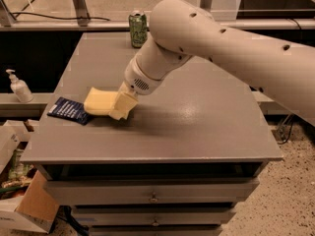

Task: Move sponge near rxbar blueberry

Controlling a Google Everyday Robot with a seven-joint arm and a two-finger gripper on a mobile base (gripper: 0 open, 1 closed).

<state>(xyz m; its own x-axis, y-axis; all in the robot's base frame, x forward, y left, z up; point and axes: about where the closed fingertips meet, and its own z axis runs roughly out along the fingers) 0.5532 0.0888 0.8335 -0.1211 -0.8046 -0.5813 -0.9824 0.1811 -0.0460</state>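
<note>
1. Looking first at the gripper (123,106), you find it low over the table's left half as the camera sees it, at the end of the thick white arm (221,48), opening to let go of one end of the sponge (100,101).
2. The sponge juts out from the gripper toward the blueberry bar (69,110), slightly tilted. Its far edge is just beside the bar, and you cannot tell whether the two touch.
3. Expect the sponge to handle as light, soft foam: it squashes under the grip, sags at the free end and probably springs back on release. It looks neither slippery nor fragile. Gripping across the thickness near an end, as just done, should serve, though a hold nearer the middle would droop less.
4. Treat the bar as the touchy item. It is flat and light in a slick wrapper, and it lies close to the table's edge, so a nudge from the sponge could slide it off.
5. The table (197,117) is smooth grey with a faint sheen, so it offers little friction. Drawers (153,196) sit beneath it.
6. Farther out, a green can (138,28) stands at the back edge, well apart. A pump bottle (18,86) sits on a side ledge, and cardboard boxes (29,210) lie on the floor.
</note>
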